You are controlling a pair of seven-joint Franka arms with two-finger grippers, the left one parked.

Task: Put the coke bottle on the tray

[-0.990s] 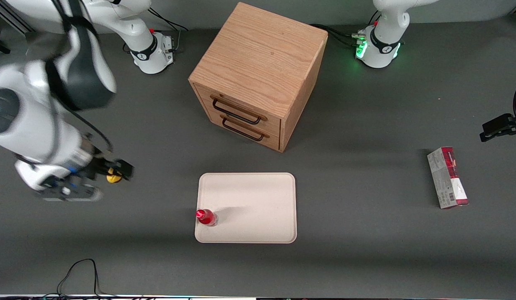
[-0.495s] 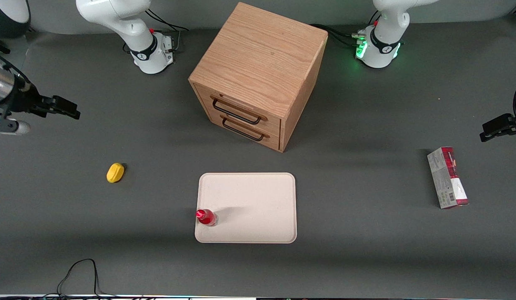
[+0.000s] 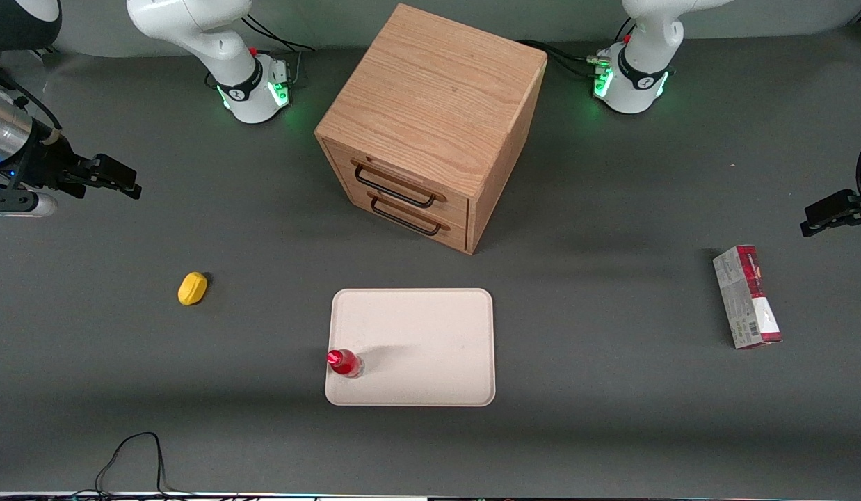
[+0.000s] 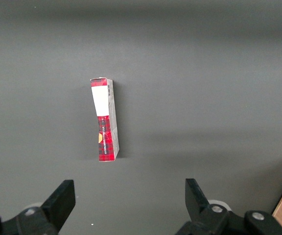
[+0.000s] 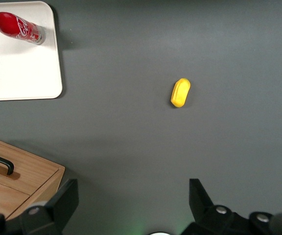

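1. Since the earlier frames, the gripper [image 3: 122, 180] had left the yellow lump [image 3: 192, 288] and withdrawn toward the working arm's end of the table; the coke bottle [image 3: 344, 363] had not shifted.
2. The coke bottle stood upright on the tray [image 3: 430, 334], at the tray corner nearest the front camera on the working arm's side. The wrist view showed it [image 5: 14, 27] just inside the tray's rim [image 5: 58, 63].
3. The tray lay flat on the dark grey table [image 3: 611, 417], nearer the front camera than the wooden drawer cabinet [image 3: 430, 125].
4. The yellow lump rested on the table, well apart from the tray, toward the working arm's end.
5. A red-and-white carton [image 3: 746, 297] lay toward the parked arm's end of the table.
6. A black cable [image 3: 128, 456] looped at the table edge nearest the front camera.
7. The gripper hung above bare table, farther from the front camera than the yellow lump. Its fingers [image 5: 65, 200] stood apart and held nothing.
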